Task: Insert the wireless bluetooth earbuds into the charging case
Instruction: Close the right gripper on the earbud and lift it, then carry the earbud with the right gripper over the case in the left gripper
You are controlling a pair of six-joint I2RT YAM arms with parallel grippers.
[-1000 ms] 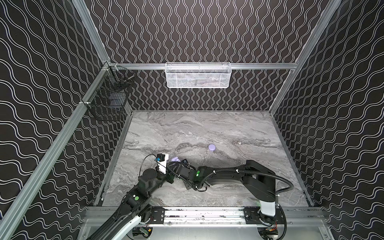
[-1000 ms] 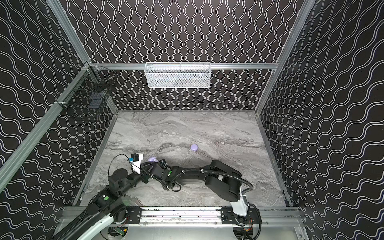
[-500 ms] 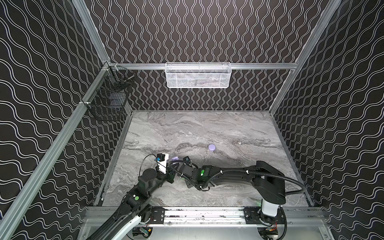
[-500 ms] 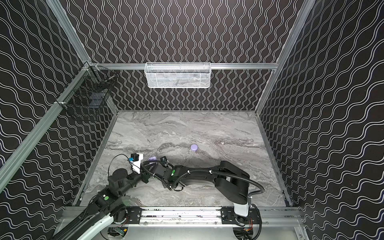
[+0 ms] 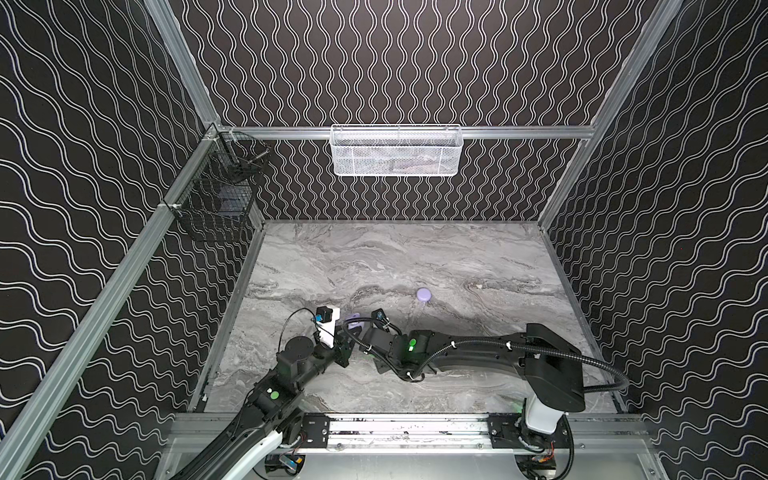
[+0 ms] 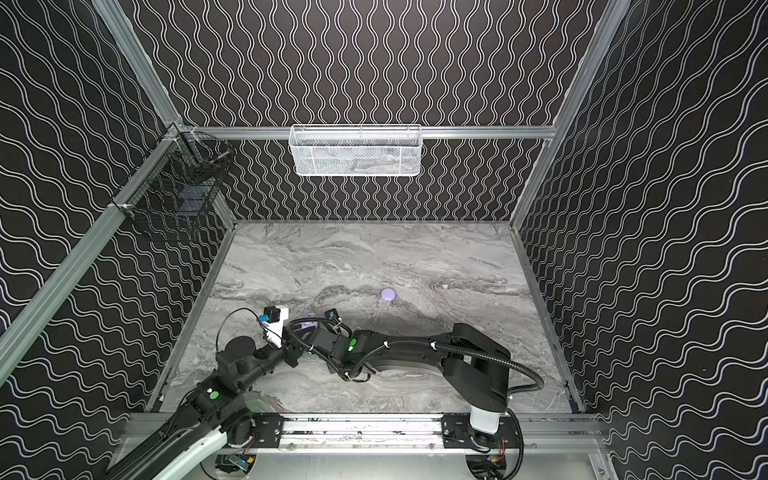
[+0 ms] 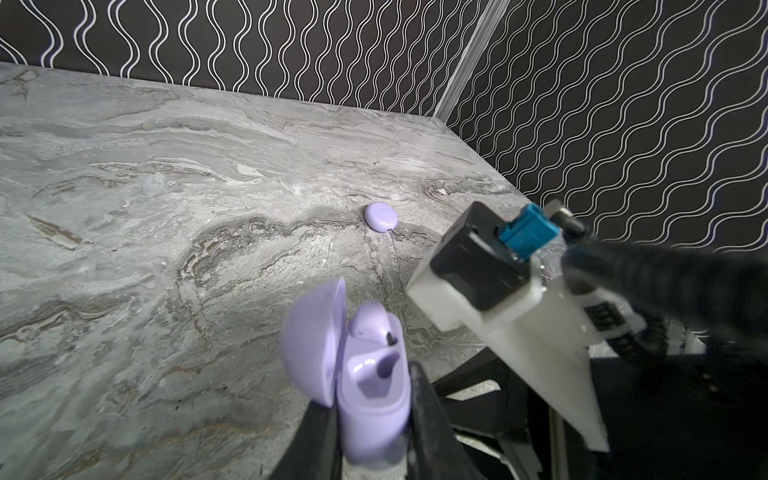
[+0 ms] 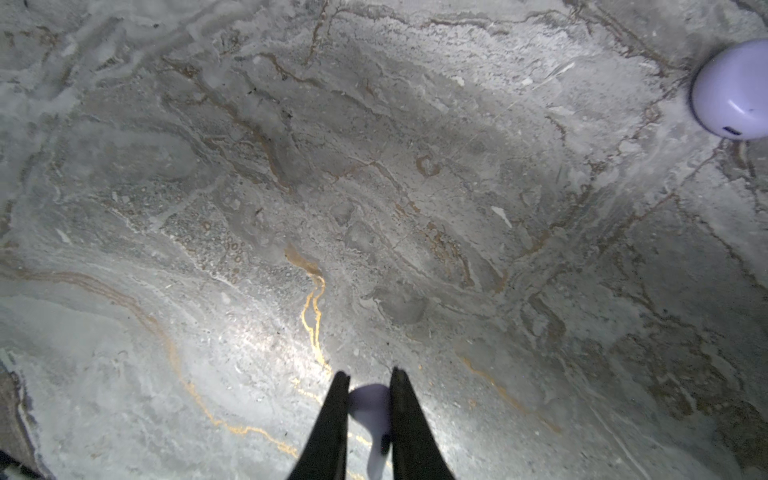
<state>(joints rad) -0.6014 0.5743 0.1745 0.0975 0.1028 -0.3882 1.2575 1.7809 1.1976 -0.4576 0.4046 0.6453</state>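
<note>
Along the front rail [image 5: 415, 428] of the cell, both arms leaned in over the marble tabletop [image 5: 415, 257]. The left arm [image 5: 291, 370] rose from the near left corner and angled forward and to the right, a white camera mount riding on its wrist. The right arm [image 5: 478, 353] folded at a raised elbow above its base and stretched long and low leftward across the table, forearm almost level, so that the two wrists met just left of centre in both top views.

The left gripper [image 7: 370, 419] was clamped on the base of a lavender charging case [image 7: 374, 399], one dark finger on each side, the lid swung open to one side. What looked like a seated earbud [image 7: 372, 322] filled the farther socket, while the nearer socket showed as a glossy hollow. The right gripper [image 8: 368, 376] was pinched almost closed on a single lavender earbud [image 8: 370, 409], its rounded head toward the fingertips and its stem running back toward the wrist, over bare marble. Whether the two grippers touched could not be told.

Farther out, near mid-table and well apart from both arms, a second case [image 5: 424, 294] lay closed. A white mesh basket [image 5: 395, 149] hung on the back wall, and a black wire basket [image 5: 216, 199] hung in the far left corner.
</note>
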